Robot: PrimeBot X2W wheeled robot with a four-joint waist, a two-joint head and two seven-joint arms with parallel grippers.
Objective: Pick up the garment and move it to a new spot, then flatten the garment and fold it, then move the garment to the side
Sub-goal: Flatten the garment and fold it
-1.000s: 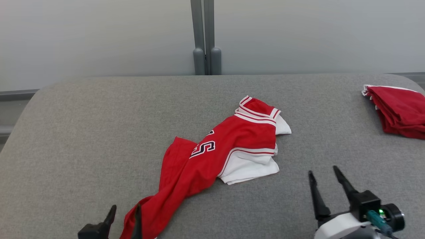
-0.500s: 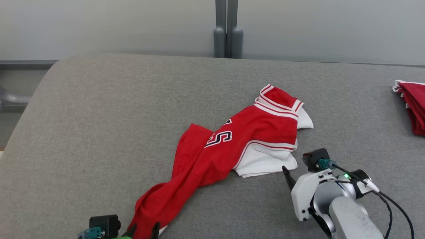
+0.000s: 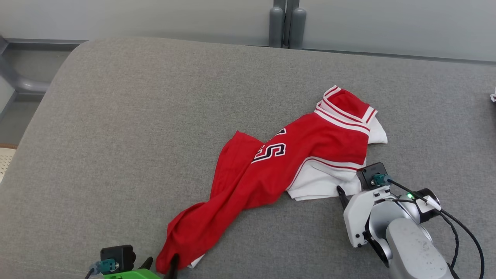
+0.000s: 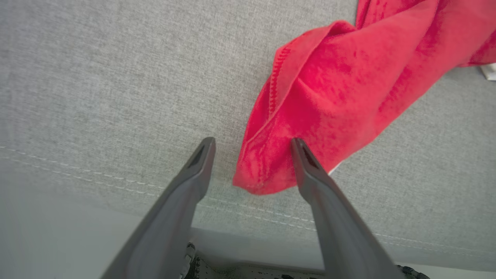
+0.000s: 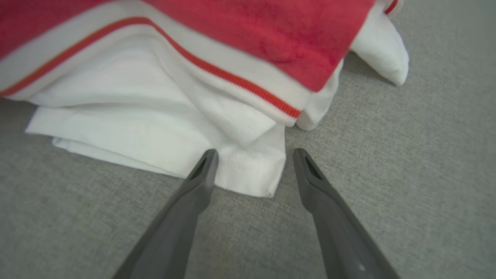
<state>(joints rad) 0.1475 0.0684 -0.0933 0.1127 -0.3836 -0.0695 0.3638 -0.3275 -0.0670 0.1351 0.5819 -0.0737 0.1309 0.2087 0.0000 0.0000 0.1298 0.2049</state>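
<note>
The garment [image 3: 302,155], a red jersey with white trim and dark lettering, lies crumpled and stretched diagonally on the grey cushion [image 3: 135,116]. Its red tail end reaches the front edge, where my left gripper [image 3: 161,267] stands open. In the left wrist view that red corner [image 4: 271,170] lies between the spread fingers of the left gripper [image 4: 252,145]. My right gripper [image 3: 350,188] is open and tilted down at the white lower hem. In the right wrist view the hem's white corner [image 5: 248,174] sits between the fingertips of the right gripper [image 5: 255,153].
The cushion's stitched front seam [image 4: 97,178] runs just under the left fingers. A grey double post [image 3: 286,23] stands behind the cushion against a pale wall. A scrap of another cloth [image 3: 493,95] shows at the far right edge.
The head camera has turned, shifting the whole picture right and up. My right gripper has tipped over and closed in on the white hem. The left gripper stays at the red tail.
</note>
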